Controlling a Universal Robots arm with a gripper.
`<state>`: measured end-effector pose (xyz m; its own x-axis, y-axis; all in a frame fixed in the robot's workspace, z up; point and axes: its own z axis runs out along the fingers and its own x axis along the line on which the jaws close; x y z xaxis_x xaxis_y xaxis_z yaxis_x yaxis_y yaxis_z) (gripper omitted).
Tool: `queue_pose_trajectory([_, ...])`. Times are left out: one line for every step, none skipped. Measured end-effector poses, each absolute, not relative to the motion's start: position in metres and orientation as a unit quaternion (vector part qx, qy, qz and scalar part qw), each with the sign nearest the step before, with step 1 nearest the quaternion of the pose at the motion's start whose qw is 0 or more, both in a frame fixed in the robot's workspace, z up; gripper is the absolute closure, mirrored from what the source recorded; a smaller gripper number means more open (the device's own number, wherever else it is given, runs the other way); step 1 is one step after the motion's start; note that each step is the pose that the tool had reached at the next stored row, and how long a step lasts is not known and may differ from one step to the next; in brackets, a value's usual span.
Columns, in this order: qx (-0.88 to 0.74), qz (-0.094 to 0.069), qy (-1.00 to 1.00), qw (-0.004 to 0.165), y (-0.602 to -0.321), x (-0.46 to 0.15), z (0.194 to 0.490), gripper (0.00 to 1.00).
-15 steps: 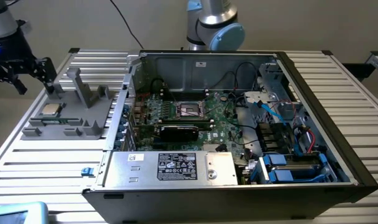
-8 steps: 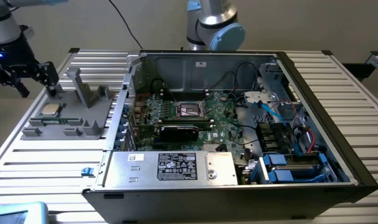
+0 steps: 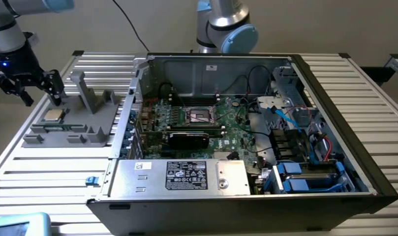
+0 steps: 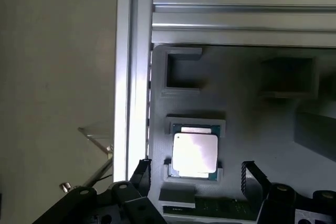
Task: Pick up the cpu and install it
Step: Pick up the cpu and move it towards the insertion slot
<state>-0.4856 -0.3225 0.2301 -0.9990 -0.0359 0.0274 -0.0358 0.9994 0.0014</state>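
at the exterior view's left you see the gripper [image 3: 41, 102] poised over the grey fixture block [image 3: 71, 132], its jaws spread wide and holding nothing. just below it, the cpu [image 3: 52, 115] lies flat, silver top up, seated in a shallow square recess of that block. in the wrist view you find the cpu [image 4: 195, 155] between the two black fingers [image 4: 142, 174], clear of both. the block sits on the slatted aluminium table [image 3: 363, 93], just beside the open computer case [image 3: 212, 69]. inside the case you see the green motherboard [image 3: 235, 130] with its metal-framed socket [image 3: 200, 115] near the middle, a labelled silver power supply [image 3: 179, 176] along the near wall, and blue drive caddies [image 3: 297, 179] at the exterior view's right.
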Motion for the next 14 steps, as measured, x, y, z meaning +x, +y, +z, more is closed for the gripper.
queue_pose_trajectory([0.018,0.000,-1.000,0.014,-0.323,-0.486,0.230,0.20])
queue_pose_trajectory([0.018,0.000,-1.000,0.014,-0.323,-0.486,0.230,0.20])
queue_pose_trajectory([0.018,0.000,-1.000,0.014,-0.323,-0.486,0.230,0.20])
queue_pose_trajectory([0.018,-0.001,-1.000,0.014,-0.323,-0.486,0.229,0.20])
queue_pose_trajectory([0.018,-0.001,-1.000,0.014,-0.323,-0.486,0.227,0.20])
queue_pose_trajectory([0.018,-0.001,-1.000,0.014,-0.323,-0.486,0.225,0.20])
queue_pose_trajectory([0.018,-0.001,-1.000,0.014,-0.323,-0.486,0.223,0.20])
queue_pose_trajectory([0.018,-0.001,-1.000,0.014,-0.323,-0.486,0.221,0.20])
queue_pose_trajectory([0.018,0.000,-1.000,0.014,-0.323,-0.486,0.220,0.20])
queue_pose_trajectory([0.018,0.000,-1.000,0.014,-0.323,-0.486,0.218,0.20])
queue_pose_trajectory([0.018,-0.001,-1.000,0.014,-0.323,-0.486,0.216,0.20])
queue_pose_trajectory([0.018,-0.001,-1.000,0.014,-0.323,-0.485,0.214,0.20])
queue_pose_trajectory([0.018,-0.001,-1.000,0.014,-0.323,-0.485,0.212,0.20])
queue_pose_trajectory([0.018,-0.002,-1.000,0.014,-0.323,-0.485,0.210,0.20])
